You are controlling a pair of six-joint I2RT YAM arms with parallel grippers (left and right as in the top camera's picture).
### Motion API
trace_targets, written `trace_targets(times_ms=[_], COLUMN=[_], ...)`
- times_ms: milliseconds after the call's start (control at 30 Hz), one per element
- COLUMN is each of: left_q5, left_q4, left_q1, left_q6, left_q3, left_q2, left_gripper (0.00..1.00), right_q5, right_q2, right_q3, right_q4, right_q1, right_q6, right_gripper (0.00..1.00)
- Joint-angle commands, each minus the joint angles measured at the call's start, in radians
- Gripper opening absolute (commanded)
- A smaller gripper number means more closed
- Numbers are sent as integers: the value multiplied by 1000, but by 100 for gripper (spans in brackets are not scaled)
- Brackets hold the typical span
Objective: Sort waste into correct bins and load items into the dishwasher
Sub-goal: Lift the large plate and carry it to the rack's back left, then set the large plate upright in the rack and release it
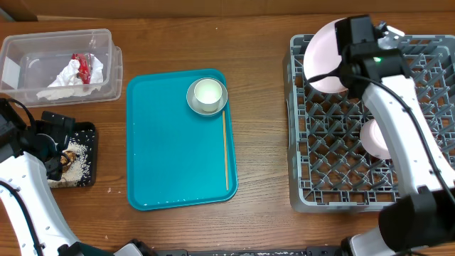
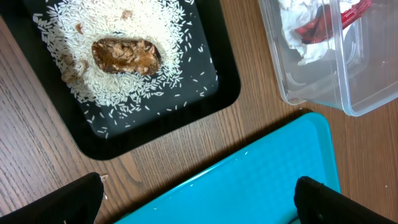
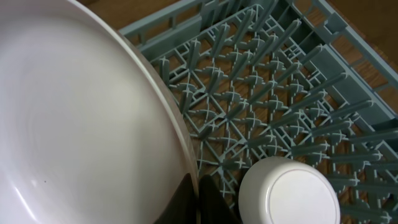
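**Waste sorted, rack partly loaded**

My right pincer (image 3: pixel 196 198) is clenched on the rim of the plate (image 3: pixel 81 124), tilted over a corner of the dish rack (image 3: pixel 273 81). One upturned white vessel (image 3: pixel 289 196) already sits there. My left pincer (image 2: pixel 199 202) hangs released. The napkin (image 1: pixel 67 78) and wrapper (image 1: pixel 84 65) lie in the clear tub (image 1: pixel 114 50). The rice (image 2: pixel 155 37) and brown lump (image 2: pixel 126 56) lie in the black tray (image 2: pixel 211 93). The grey-rimmed bowl (image 1: pixel 207 94) waits on the teal tray (image 1: pixel 170 156).

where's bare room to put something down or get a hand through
Free: most of the teal tray left of and below the grey-rimmed bowl; the table strip between that tray and the dish rack; the rack's near-left lattice. Crowded: the rack's far end around the plate, and the left side, where clear tub and black tray sit close.
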Motion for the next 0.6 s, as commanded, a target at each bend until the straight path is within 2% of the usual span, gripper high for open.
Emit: trace_targets(times_ms=[0,533,567], left_q5=[-10,-10,-10], left_q4=[1,1,1], left_q1=[-2,-2,-2], left_q6=[-13,-14,-13], left_q3=[-2,-2,-2], left_q2=[1,1,1], left_gripper=[100,100,100], right_q5=[49,97,96], right_q2=[43,67,67], right_q3=[-2,-2,-2], right_q4=[7,-19,-20], right_q1=[0,100,111], right_q6=[-13,-14,-28], right_gripper=[4,4,8])
